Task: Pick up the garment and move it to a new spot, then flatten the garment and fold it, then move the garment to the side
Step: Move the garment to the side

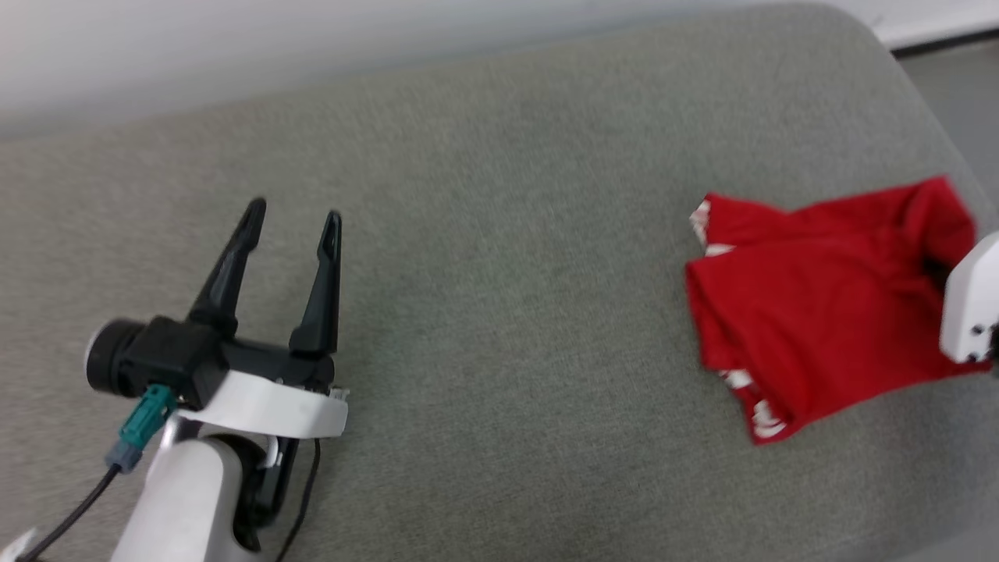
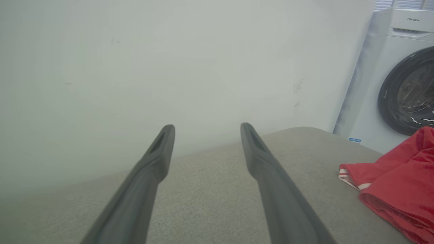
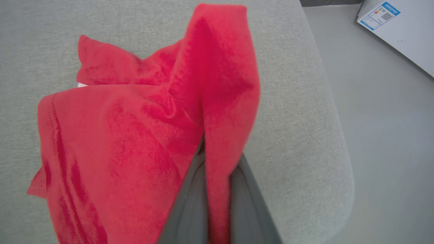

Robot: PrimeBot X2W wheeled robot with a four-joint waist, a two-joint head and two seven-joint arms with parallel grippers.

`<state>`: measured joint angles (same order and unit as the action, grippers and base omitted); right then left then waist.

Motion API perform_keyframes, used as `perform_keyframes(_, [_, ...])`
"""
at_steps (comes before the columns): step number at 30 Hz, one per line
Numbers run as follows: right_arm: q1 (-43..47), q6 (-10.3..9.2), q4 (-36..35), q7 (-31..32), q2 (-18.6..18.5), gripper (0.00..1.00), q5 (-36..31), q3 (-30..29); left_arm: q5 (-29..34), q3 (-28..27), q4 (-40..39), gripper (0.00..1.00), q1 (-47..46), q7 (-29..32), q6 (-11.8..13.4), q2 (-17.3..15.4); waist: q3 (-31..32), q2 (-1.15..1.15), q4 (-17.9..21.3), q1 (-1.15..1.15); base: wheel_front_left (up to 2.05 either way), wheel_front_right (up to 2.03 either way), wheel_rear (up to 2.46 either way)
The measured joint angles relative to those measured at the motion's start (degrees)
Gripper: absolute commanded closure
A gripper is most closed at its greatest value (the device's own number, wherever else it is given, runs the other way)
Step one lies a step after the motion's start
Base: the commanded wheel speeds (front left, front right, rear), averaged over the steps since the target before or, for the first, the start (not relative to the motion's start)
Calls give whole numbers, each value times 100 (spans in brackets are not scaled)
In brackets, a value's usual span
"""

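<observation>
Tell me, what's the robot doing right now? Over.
Left fingers open, empty. Right fingers shut on shirt, bunched at right end of cushion. Nothing in the way.

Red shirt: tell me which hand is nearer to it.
Right. The right hand is shut on a fold of the shirt; the left hand is open above the cushion, far to the shirt's left.

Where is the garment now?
Head view: the garment lies bunched at the right end of the grey cushion, a fold pinched in the right gripper, far from the left gripper.
</observation>
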<state>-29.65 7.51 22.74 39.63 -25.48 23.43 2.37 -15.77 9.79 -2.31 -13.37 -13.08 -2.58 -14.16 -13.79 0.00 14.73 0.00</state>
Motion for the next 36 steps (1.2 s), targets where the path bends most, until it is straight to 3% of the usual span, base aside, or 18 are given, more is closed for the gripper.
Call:
perform_keyframes(13, [-1239, 0, 962, -1516, -188, 100, -1249, -1666, 264, 312, -709, 0, -1231, 582, -202, -350, -1826, 0, 464, 1, 0, 0, 0])
perform_keyframes(19, [-1723, 0, 1437, -2288, 185, 100, -1569, -2120, 305, 309, -966, 0, -1473, 829, -233, -515, -2425, 0, 541, 1, 0, 0, 0])
perform_keyframes(20, [-1755, 0, 1540, -2420, 247, 73, -1661, -2141, 311, 316, -1000, 0, -1508, 843, -242, -527, -2502, 0, 553, 1, 0, 0, 0])
perform_keyframes(22, [-1837, 0, 1747, -2709, 331, 0, -1831, -2264, 336, 328, -1047, 0, -1567, 892, -245, -546, -2623, 0, 573, 1, 0, 0, 0])
perform_keyframes(30, [-2013, 0, 2424, -3713, 300, 0, -2381, -2631, 267, 377, -934, 0, -1568, 822, -221, -505, -2491, 0, 583, 0, 0, 0, 0])
perform_keyframes(36, [-1930, 0, 2541, -4167, 89, 0, -2332, -2446, 75, 310, -603, 0, -1212, 512, -42, -299, -1984, 0, 512, 0, 0, 0, 0])
